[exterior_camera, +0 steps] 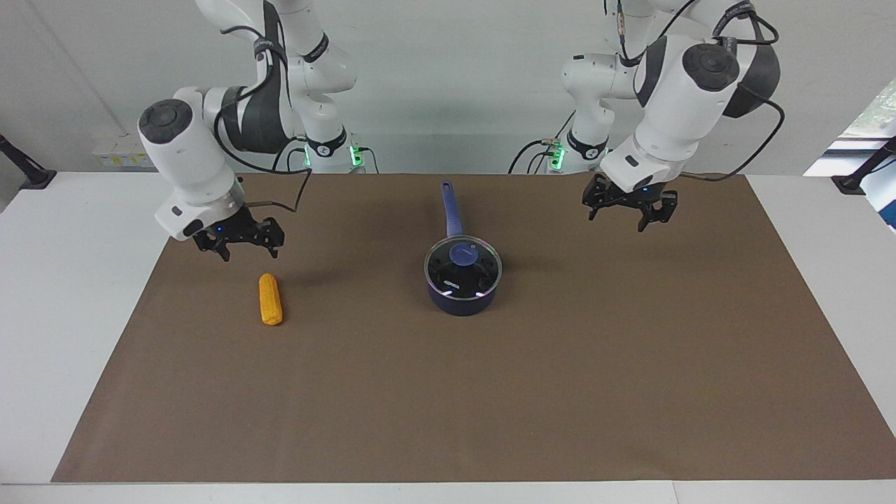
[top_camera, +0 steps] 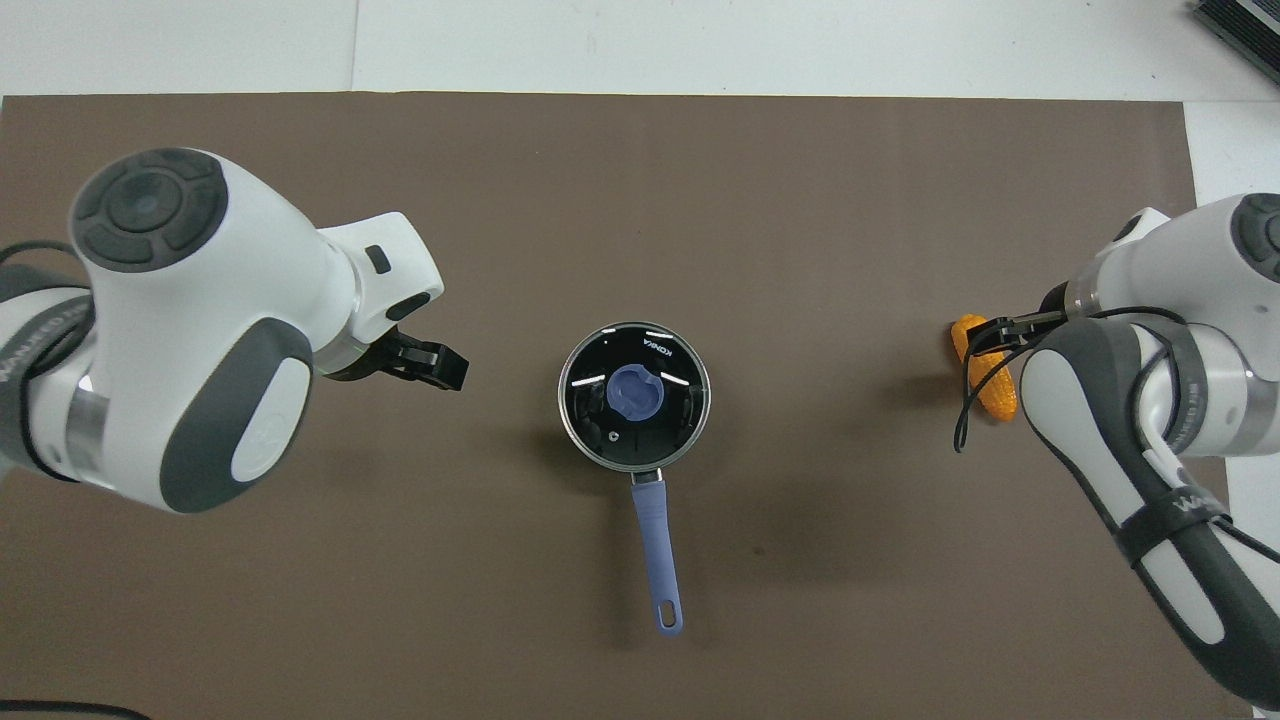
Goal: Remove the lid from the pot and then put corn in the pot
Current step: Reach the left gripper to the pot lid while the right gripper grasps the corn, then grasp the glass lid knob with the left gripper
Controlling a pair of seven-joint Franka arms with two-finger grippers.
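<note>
1. The left gripper (exterior_camera: 628,208) hangs in the air over the bare brown mat (exterior_camera: 630,364), toward the left arm's end of the table. Its fingers are parted and hold nothing. In the overhead view, with the pot as the dial's centre, this gripper (top_camera: 425,362) sits at about nine o'clock, well apart from the pot.
2. The right gripper (exterior_camera: 241,241) is raised over the mat toward the right arm's end of the table. Its fingers are spread and hold nothing. It is clear of the corn below it.
3. The pot (exterior_camera: 462,299) stands upright near the middle of the mat. Its long blue handle (top_camera: 658,550) points to six o'clock in the overhead view, straight toward the robots.
4. The lid (exterior_camera: 463,267) rests flat on the pot's rim and closes it, its blue knob (top_camera: 634,392) at the centre.
5. The corn (exterior_camera: 270,299) lies on the mat toward the right arm's end, at about three o'clock from the pot in the overhead view, well apart from it. There, the right arm partly covers the corn (top_camera: 985,385).
</note>
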